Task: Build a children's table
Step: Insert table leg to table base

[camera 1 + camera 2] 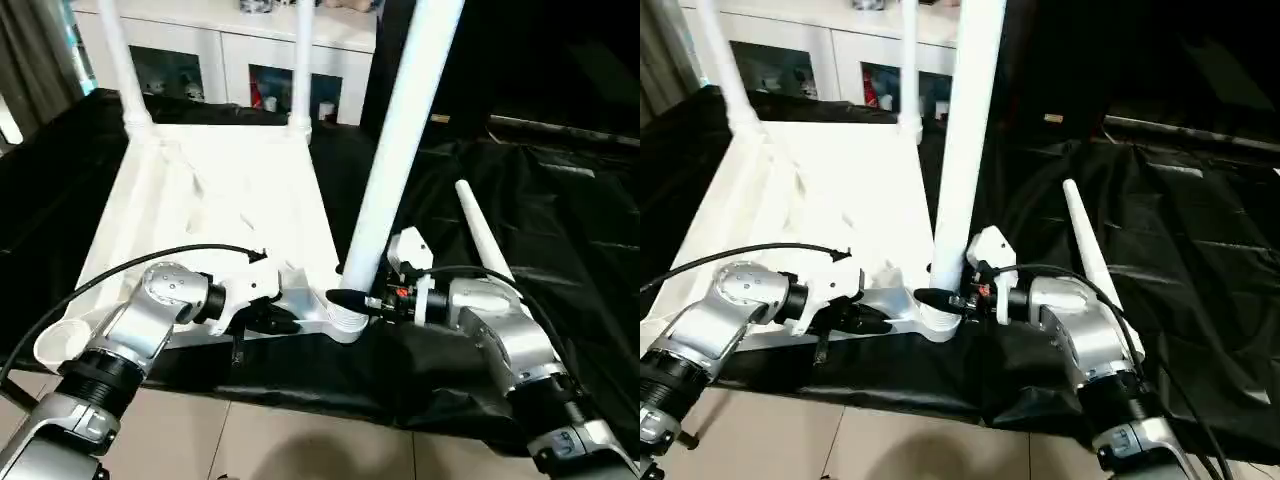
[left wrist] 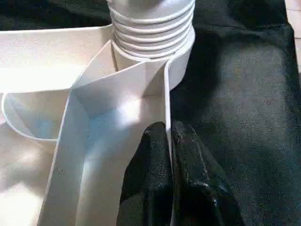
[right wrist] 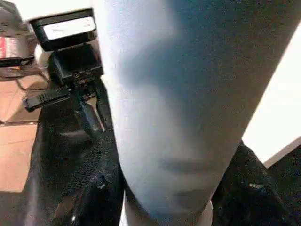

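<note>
- At near-right corner of upturned top [image 1: 215,200]: leg [image 1: 400,130] upright in socket [image 1: 345,318].
- Right gripper [image 1: 350,301] clenched on leg.
- Left gripper [image 2: 168,141] pinches top's rim.
- Loose leg [image 1: 482,232] on black cloth [image 1: 560,240].

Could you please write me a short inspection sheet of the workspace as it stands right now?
Surface: black-draped table.
Job's things: tabletop upside down; two far legs upright; near-right leg in its socket; spare leg lying on the cloth.
Clutter: nothing seen.
Grippers: left gripper shut on the tabletop's rim; right gripper shut on the near-right leg's base.
Cables: black cable over left arm.
Surroundings: white cabinet behind.
</note>
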Motion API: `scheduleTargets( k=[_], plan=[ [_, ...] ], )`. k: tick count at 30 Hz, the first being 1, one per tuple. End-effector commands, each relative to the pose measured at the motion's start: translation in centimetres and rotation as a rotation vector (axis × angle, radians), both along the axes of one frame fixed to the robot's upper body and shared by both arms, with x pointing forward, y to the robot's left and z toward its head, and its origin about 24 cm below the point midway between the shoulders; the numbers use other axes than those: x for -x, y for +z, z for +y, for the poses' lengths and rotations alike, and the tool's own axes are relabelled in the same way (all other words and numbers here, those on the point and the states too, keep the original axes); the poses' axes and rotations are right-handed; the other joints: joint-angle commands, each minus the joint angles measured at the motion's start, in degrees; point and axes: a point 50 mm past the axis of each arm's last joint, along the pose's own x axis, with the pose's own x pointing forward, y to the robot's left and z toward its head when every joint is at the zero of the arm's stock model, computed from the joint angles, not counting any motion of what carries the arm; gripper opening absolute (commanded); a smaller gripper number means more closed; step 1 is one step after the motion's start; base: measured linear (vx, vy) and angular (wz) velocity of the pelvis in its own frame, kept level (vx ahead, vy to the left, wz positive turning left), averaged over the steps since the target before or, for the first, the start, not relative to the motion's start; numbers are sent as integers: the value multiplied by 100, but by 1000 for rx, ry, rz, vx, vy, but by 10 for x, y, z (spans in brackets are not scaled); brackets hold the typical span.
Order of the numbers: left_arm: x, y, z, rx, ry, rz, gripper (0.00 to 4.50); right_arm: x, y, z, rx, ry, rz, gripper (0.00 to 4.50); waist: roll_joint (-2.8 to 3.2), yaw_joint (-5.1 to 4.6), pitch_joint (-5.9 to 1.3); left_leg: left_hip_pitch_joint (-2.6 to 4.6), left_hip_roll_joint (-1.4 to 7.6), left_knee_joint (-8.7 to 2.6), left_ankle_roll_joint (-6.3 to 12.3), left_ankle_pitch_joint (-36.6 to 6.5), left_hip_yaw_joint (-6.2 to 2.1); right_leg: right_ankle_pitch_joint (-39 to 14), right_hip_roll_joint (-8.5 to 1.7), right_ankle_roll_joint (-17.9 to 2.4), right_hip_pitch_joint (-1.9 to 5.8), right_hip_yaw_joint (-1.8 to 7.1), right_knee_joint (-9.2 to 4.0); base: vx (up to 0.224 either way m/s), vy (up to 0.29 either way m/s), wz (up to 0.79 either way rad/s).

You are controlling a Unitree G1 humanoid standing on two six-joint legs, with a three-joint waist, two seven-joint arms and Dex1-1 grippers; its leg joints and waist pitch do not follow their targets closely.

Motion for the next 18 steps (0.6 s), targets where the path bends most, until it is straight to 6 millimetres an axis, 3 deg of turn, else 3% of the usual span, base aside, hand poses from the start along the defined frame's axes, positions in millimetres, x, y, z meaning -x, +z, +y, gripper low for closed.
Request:
scheduleTargets(
  k=[1,3,4,5,6,7,8,9,10,11,12,13,14,15,16,17,18],
  plan=[
    [-10,15,-21,57,-24,-89,0,10,-52,-11,179,-126,174,190,120,-45,-185,85,139,-447,-124,-2213,-43,-2695,-408,-709,163,299,-596,0,0,0],
    [-18,13,-19,41,65,-103,0,-2,-54,-15,186,-289,173,190,116,-83,-141,158,119,-441,-166,-2552,-70,-3390,-413,-510,107,254,-684,0,0,0],
    [-19,13,-19,41,72,-104,0,-3,-54,-16,185,-300,174,190,110,-128,-136,232,75,-385,-199,-2793,-104,-4114,-428,-226,75,163,-808,-74,2,-7],
    [-23,13,-18,42,118,-101,0,-10,-55,-17,185,-397,181,190,126,-144,-144,224,65,-371,-195,-2799,-140,-4404,-459,-20,116,94,-880,-74,2,-7],
    [-25,14,-19,46,135,-98,0,-14,-55,-17,188,-438,183,190,145,-179,-148,209,81,-385,-199,-2847,-164,-4393,-464,1,140,46,-890,-75,21,-15],
    [-27,14,-20,51,154,-98,0,-18,-55,-18,190,-495,187,190,164,-256,-154,167,122,-445,-226,-3036,-233,-4165,-444,15,232,-86,-918,-71,45,-23],
    [-33,16,-22,56,209,-94,0,-26,-55,-16,189,-597,198,190,212,-361,-168,69,184,-527,-217,-3326,-323,-3701,-436,6,394,-200,-884,-71,45,-23],
    [-34,17,-23,57,221,-92,0,-28,-55,-16,189,-619,199,190,314,-361,-136,54,267,-624,-228,-3677,-372,-3504,-403,-62,433,-245,-806,-77,50,-21],
    [-39,17,-25,48,280,-95,0,-33,-55,-13,202,-676,198,190,344,-393,-156,-72,434,-832,-234,-4279,-451,-2435,-353,-286,626,-156,-336,-104,18,-11],
    [-42,18,-26,40,317,-98,0,-35,-54,-11,211,-707,195,190,379,-309,-82,-184,514,-1097,-290,-4770,-394,-1549,-272,-475,644,-22,141,-104,18,-11],
    [-44,18,-26,36,333,-98,0,-36,-54,-10,212,-719,195,190,361,-246,-46,-113,476,-1149,-284,-4860,-275,-1577,-218,-508,537,31,186,-69,-42,8],
    [-55,20,-29,8,476,-108,0,-43,-52,-3,228,-801,189,190,42,-305,-60,318,78,-541,-268,-4116,-152,-3758,-353,-207,29,112,-647,23,-73,19],
    [-58,23,-33,7,521,-103,0,-45,-51,1,230,-839,191,190,2,-341,35,901,-330,635,-130,-2407,-31,-6166,-753,83,-585,-196,-1483,23,-73,19],
    [-61,25,-38,5,572,-99,0,-49,-49,5,239,-891,186,190,-14,-377,0,523,-248,531,0,-1927,-77,-6237,-890,225,-161,-237,-1377,27,10,-28],
    [-62,27,-41,6,590,-96,0,-50,-48,8,244,-916,182,190,150,-372,-152,-9,44,-22,-24,-1896,-253,-4936,-887,447,545,-353,-972,60,90,-48],
    [-63,28,-45,15,597,-94,0,-51,-48,12,239,-927,188,190,324,-330,-265,-12,276,-277,-142,-2120,-412,-3053,-701,187,572,-290,-607,60,90,-48],
    [-63,29,-46,16,598,-96,0,-51,-47,15,242,-929,182,190,345,-371,-264,-16,324,-344,-104,-2131,-421,-2193,-657,-27,527,-248,-547,54,43,-14]
  ],
)
